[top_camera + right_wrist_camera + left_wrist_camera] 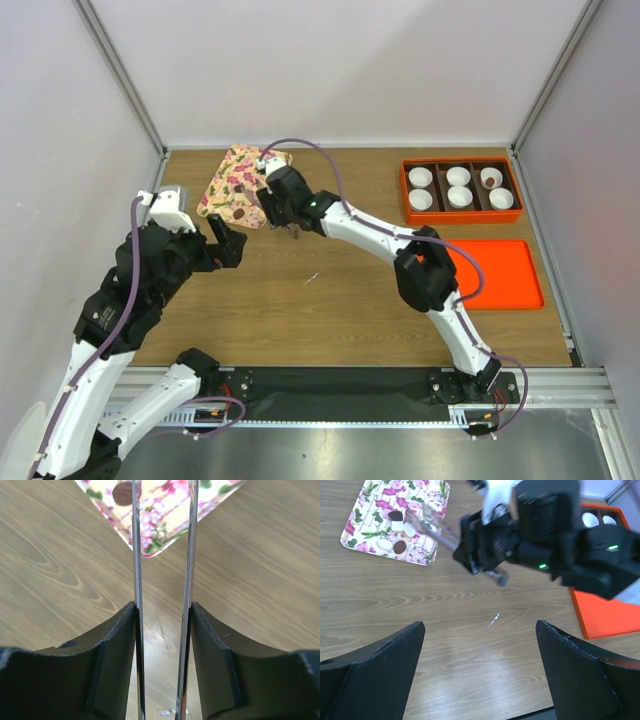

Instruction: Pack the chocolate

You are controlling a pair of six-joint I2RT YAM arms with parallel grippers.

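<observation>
wooden surface (330, 300), floral tray (235, 185) on it | right jaws clamped on tweezers (136, 555), tips over tray near a chocolate (400, 546) | left jaws wide open, holding nothing

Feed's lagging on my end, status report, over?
Left gripper open. Right gripper shut on tweezers, aimed at floral tray. Chocolate on tray, unpicked. No obstruction seen.
</observation>
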